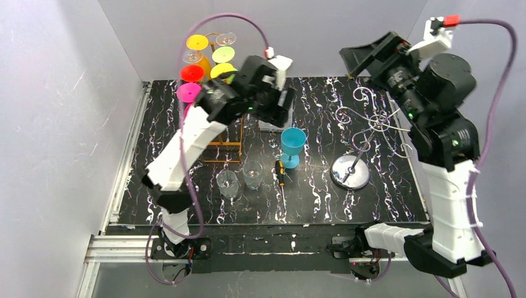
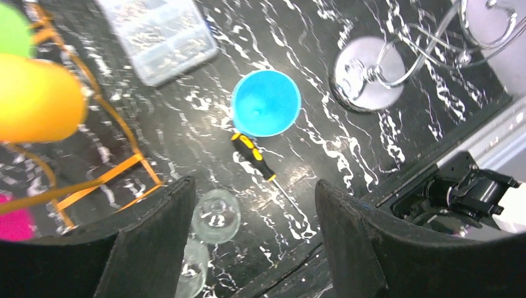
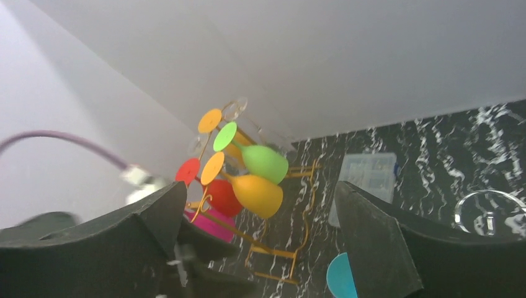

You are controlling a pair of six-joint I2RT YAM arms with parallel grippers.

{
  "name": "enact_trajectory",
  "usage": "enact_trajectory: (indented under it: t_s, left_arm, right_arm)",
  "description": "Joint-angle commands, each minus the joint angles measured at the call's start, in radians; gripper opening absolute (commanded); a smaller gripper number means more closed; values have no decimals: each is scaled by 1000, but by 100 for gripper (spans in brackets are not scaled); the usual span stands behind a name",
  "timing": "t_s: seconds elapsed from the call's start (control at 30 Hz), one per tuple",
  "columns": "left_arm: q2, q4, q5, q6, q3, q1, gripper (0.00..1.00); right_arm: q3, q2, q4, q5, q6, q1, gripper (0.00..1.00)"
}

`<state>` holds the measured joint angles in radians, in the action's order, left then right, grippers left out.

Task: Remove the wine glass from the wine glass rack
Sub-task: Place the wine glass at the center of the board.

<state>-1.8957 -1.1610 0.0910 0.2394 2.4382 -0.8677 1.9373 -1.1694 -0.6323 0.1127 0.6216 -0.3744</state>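
Note:
A gold wire wine glass rack (image 1: 226,146) stands at the back left. Coloured wine glasses hang bowl-down on it: green (image 3: 265,162), orange (image 3: 257,194), red (image 3: 222,197) and magenta (image 1: 188,92). A blue wine glass (image 1: 293,146) stands upright on the table, right of the rack. My left gripper (image 1: 277,105) hovers above the table between rack and blue glass. In its wrist view it (image 2: 254,186) is open with nothing between the fingers, and the blue glass (image 2: 267,102) is below and ahead. My right gripper (image 1: 363,59) is raised at the back right, open and empty.
Two clear glasses (image 1: 227,183) (image 1: 252,174) stand near the front, with a yellow-handled screwdriver (image 1: 280,174) beside them. A silver wire rack with a round base (image 1: 350,171) stands to the right. A clear plastic box (image 2: 158,34) lies behind the blue glass.

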Motion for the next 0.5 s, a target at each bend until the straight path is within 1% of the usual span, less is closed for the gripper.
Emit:
enact_trajectory:
  t_s: [0.0,0.13,0.23,0.27,0.3,0.47]
  left_arm:
    - [190,-25,149,-6,-39,52,70]
    - [294,-37,216,-1,-64,99,70]
    - [360,-51,236,26,-99,180,71]
    - [385,-56,220,36,-115,227,71]
    - [402,-59,180,53,-141,297,72]
    - [484,-30,20,114,-269,526,71]
  right_arm:
    - [22,-62,19,-130,35,0,99]
    - [13,-109,37,-199,69,-3,98]
    - [16,-143,43,-218,83,-34,99]
    - [17,-157,43,-209,84,-53,98]
    - [19,-167,42,-199,82,-75,99]
    - [19,-213,43,-154,79,-190,98]
